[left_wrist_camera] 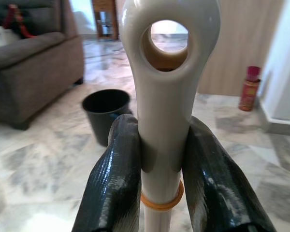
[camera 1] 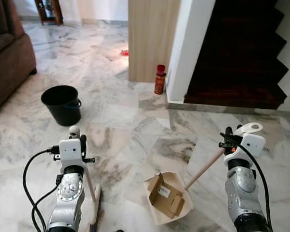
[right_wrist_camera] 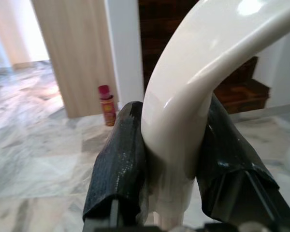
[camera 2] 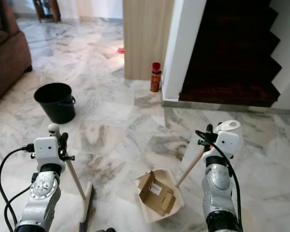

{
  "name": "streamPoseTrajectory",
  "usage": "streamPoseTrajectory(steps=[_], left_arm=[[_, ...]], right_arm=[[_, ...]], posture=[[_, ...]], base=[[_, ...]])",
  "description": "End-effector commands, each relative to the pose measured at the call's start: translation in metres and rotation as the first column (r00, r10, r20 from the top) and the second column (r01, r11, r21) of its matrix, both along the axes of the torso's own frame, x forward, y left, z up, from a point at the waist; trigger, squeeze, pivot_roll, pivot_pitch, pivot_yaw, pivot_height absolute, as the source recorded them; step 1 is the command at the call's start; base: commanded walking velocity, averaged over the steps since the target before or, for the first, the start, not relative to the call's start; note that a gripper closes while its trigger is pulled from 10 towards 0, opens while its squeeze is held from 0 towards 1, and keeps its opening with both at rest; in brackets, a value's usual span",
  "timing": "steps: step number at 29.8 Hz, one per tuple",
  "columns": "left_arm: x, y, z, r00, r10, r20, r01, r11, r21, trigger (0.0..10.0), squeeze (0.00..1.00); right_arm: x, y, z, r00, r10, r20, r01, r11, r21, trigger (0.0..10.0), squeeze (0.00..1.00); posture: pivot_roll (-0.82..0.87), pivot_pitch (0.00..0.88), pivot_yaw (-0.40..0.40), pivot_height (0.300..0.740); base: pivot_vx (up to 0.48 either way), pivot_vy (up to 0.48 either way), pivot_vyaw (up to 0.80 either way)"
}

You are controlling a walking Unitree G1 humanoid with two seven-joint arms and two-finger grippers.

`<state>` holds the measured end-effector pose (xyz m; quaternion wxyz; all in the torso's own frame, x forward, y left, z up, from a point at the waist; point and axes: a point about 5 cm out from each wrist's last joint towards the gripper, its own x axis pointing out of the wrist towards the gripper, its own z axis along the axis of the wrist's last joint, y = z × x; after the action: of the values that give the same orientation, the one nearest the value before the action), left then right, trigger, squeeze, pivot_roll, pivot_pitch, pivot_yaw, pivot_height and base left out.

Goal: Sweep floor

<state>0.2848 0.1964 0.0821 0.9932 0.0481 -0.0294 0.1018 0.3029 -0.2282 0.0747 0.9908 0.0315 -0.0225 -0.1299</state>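
On the marble floor (camera 1: 135, 125), both arms hold sweeping tools, debris already in the pan

Head views: left gripper (camera 1: 73, 131) grips the broom (camera 1: 91, 191), its stick slanting down to the head just beside the dustpan (camera 1: 168, 197); right gripper (camera 1: 237, 133) holds the pan's handle, which angles down and leftward to the pan between the arms, cardboard (camera 1: 165, 195) inside. Black bucket (camera 1: 63, 104) stands well ahead on the left. Left wrist view: fingers (left_wrist_camera: 113, 179) clenched on the broom's top. Right wrist view: fingers (right_wrist_camera: 121, 164) clamped round the curved dustpan handle

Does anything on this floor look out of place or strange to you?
Yes: a red spray can stands alone on the marble by the white pillar, and something small and red lies farther off on the floor. An open cardboard box already sits in the dustpan.
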Motion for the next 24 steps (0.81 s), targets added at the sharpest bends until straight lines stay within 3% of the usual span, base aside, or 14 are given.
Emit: streamPoseTrajectory(steps=[1, 14, 24], left_arm=[[0.0010, -0.0017, 0.0061, 1.000, -0.007, 0.024, 0.006, 1.000, 0.025, 10.0, 0.00], [-0.0002, -0.0026, 0.0066, 1.000, -0.003, 0.029, 0.003, 1.000, 0.021, 10.0, 0.00], [-0.0002, -0.0030, 0.0059, 1.000, -0.010, 0.019, 0.010, 1.000, 0.024, 10.0, 0.00]], right_arm=[[0.0043, 0.0001, 0.0111, 0.999, 0.002, 0.050, -0.002, 1.000, 0.002, 10.0, 0.00], [0.0057, -0.0001, 0.0124, 0.999, 0.015, 0.051, -0.016, 1.000, 0.003, 10.0, 0.00], [0.0076, 0.0028, 0.0128, 0.997, 0.043, 0.058, -0.046, 0.998, 0.038, 10.0, 0.00]], posture=[[-0.01, 0.000, -0.043, 0.740], [-0.02, 0.000, -0.050, 0.740], [-0.02, 0.000, -0.051, 0.740]], base=[[0.000, 0.000, 0.80], [0.000, 0.000, 0.79], [0.000, 0.000, 0.00]])
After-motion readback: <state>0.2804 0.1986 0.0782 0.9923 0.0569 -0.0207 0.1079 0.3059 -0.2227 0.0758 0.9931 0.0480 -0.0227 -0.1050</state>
